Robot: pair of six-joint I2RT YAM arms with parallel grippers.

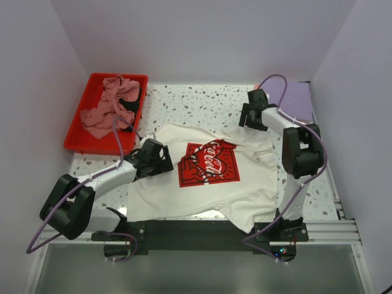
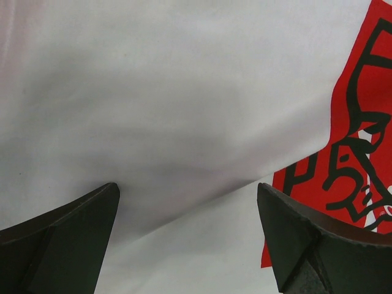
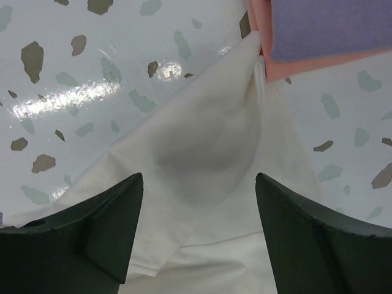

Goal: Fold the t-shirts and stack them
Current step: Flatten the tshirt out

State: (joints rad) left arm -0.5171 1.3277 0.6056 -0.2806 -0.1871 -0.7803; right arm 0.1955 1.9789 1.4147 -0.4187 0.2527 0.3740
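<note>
A white t-shirt (image 1: 245, 177) with a red Coca-Cola print (image 1: 208, 163) lies spread on the table, a diagonal crease running across the print. My left gripper (image 1: 160, 158) is open, low over the shirt's left part; the left wrist view shows white cloth (image 2: 184, 122) and a fold edge between its fingers (image 2: 73, 226). My right gripper (image 1: 251, 116) is open above the shirt's far right sleeve (image 3: 214, 147). A folded lavender tee (image 1: 294, 98) on a salmon-pink tee (image 3: 269, 61) lies at the back right. Dusty-pink and black tees (image 1: 113, 107) sit crumpled in the tray.
A red plastic tray (image 1: 79, 131) stands at the back left on the speckled table (image 1: 196, 101). White walls close in the sides and back. A black bar with the arm bases runs along the near edge (image 1: 196, 233).
</note>
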